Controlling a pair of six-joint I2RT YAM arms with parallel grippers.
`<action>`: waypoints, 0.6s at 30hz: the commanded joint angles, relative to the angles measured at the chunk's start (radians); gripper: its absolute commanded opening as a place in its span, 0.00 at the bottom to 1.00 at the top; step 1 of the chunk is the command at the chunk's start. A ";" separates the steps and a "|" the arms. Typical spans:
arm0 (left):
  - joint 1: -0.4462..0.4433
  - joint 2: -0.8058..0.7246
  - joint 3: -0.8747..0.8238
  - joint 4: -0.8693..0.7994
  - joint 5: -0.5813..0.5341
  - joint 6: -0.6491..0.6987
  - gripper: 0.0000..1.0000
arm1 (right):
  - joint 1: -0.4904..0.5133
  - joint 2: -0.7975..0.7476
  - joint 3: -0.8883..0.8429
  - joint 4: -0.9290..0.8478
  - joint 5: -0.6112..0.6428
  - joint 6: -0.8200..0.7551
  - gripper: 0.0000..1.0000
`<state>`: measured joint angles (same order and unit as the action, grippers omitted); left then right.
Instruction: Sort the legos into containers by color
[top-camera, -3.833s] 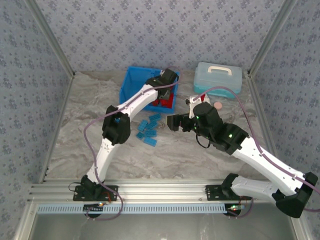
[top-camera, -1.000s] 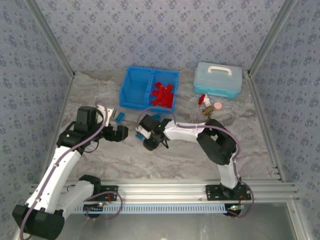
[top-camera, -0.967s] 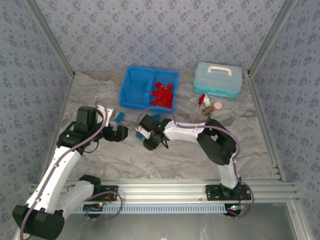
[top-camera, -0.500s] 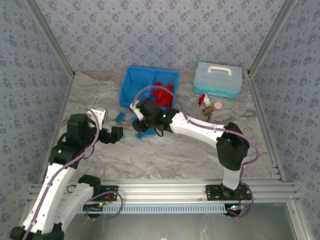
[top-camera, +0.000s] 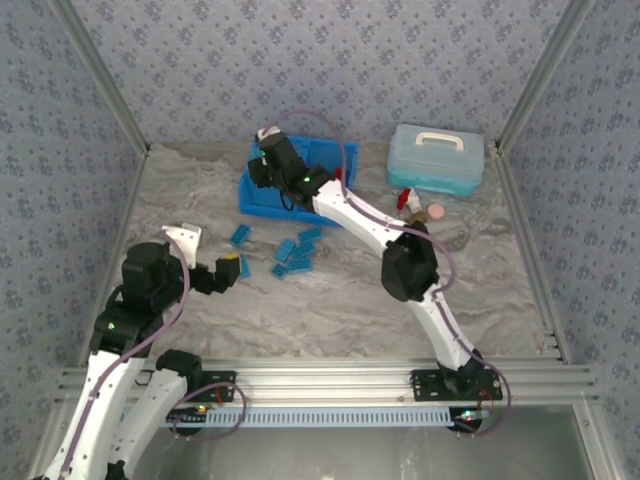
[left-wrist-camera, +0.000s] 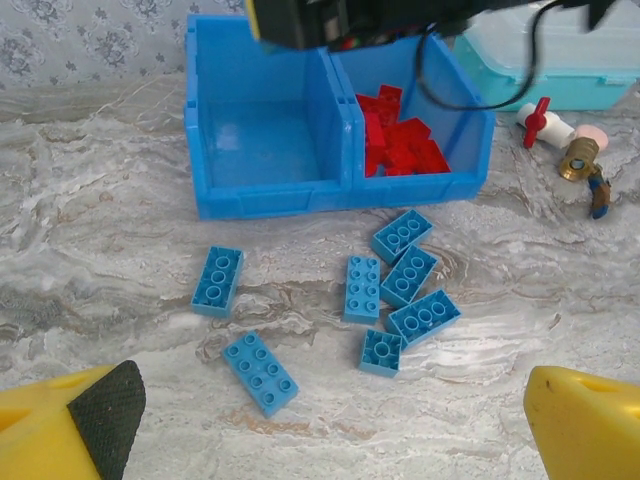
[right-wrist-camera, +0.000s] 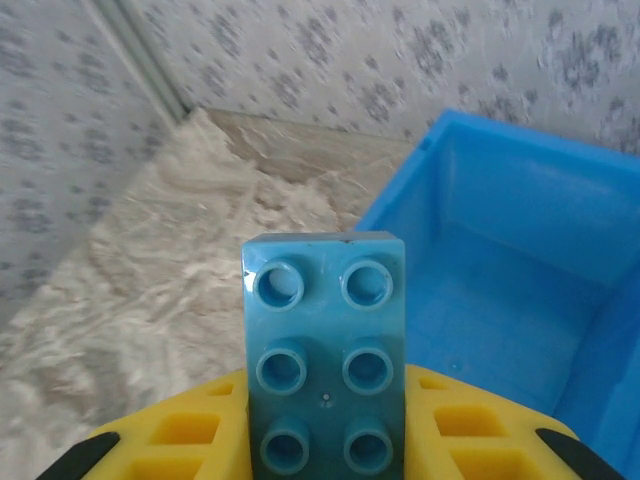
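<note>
My right gripper (right-wrist-camera: 325, 432) is shut on a light blue lego (right-wrist-camera: 325, 340), which stands upright between its yellow fingers (right-wrist-camera: 180, 432). It hovers at the far left of the bright blue bin (top-camera: 258, 205), by the bare left container (left-wrist-camera: 260, 140). The right container (left-wrist-camera: 470, 120) holds a heap of red legos (left-wrist-camera: 400, 145). Several light blue legos (left-wrist-camera: 405, 275) lie scattered on the marble table in front of the bin, with one (left-wrist-camera: 260, 373) nearest my left gripper (left-wrist-camera: 325, 440). The left gripper (top-camera: 208, 252) stands open and holds nothing, near the table's left front.
A pale blue lidded case (top-camera: 436, 158) with a white handle stands at the back right. Small bottle-like odds with a pink disc (top-camera: 420, 210) lie in front of it. The right arm (top-camera: 360, 220) stretches across the bin's right side. Patterned walls close the sides and back.
The right gripper has lifted a light blue lego from the pile and carried it back to the bin's far left. The left arm has drawn back toward the near left and its gripper has opened.
</note>
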<state>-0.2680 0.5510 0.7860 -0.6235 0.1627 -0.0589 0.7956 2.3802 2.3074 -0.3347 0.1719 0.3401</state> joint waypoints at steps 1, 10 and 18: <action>0.009 0.003 0.006 0.025 -0.010 0.025 0.99 | -0.004 0.108 0.168 -0.100 0.031 0.033 0.32; 0.010 0.004 0.005 0.030 -0.006 0.027 0.99 | -0.013 0.280 0.295 -0.087 0.008 0.074 0.32; 0.009 0.006 0.004 0.029 -0.006 0.028 0.99 | -0.027 0.349 0.317 -0.118 0.006 0.130 0.33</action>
<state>-0.2672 0.5533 0.7860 -0.6235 0.1631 -0.0486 0.7784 2.7007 2.5908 -0.4229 0.1791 0.4385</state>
